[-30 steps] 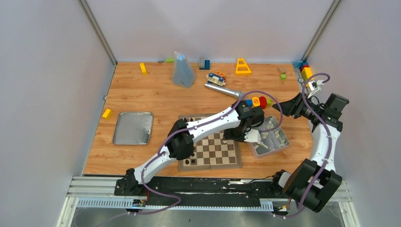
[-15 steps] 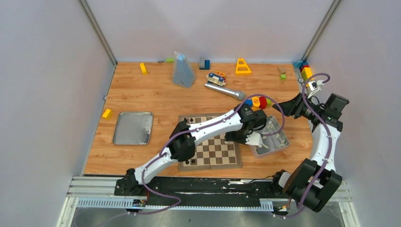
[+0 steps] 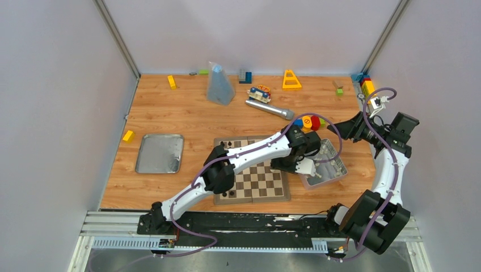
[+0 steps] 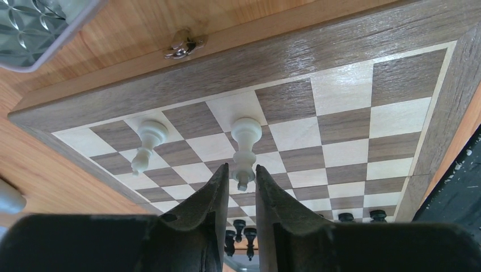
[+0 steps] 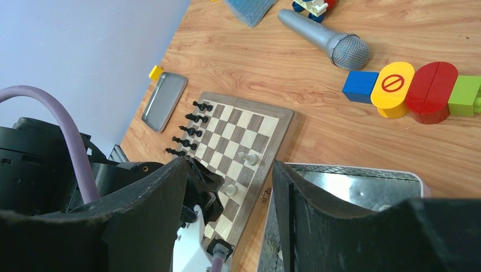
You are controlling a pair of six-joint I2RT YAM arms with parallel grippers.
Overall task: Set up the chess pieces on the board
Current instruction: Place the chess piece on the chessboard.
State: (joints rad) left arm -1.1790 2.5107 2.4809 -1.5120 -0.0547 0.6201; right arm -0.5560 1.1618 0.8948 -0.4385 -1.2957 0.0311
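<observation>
**White piece [image 4: 246,148] upright on the board [image 4: 340,124], left fingers parted at its head**

*Top view.* The board lies at the front middle of the table. The left arm crosses it and hides its right-hand squares, so no white piece can be made out here. Black pieces [image 3: 228,144] show at the left edge. The left gripper [image 3: 304,168] hangs over the board's right edge, just beside the tin [image 3: 334,170]. The right gripper [image 3: 343,127] is held in the air beyond the tin, well apart from the board.

*Left wrist view.* The white piece stands on its base near the latched [image 4: 184,45] edge. Its long axis is square to the board, with the rounded head toward the camera. It is cream, with a collar and a slim stem. The left fingers stand slightly apart on either side of its head, not clamped on it. A second white piece [image 4: 146,148], also upright, stands apart to its left. The black pieces beyond are partly cut off by the fingers.

*Right wrist view.* Both white pieces appear tiny near the tin-side edge, and their type cannot be told. The right fingers are spread wide with nothing between them, and one hides part of the tin.
</observation>
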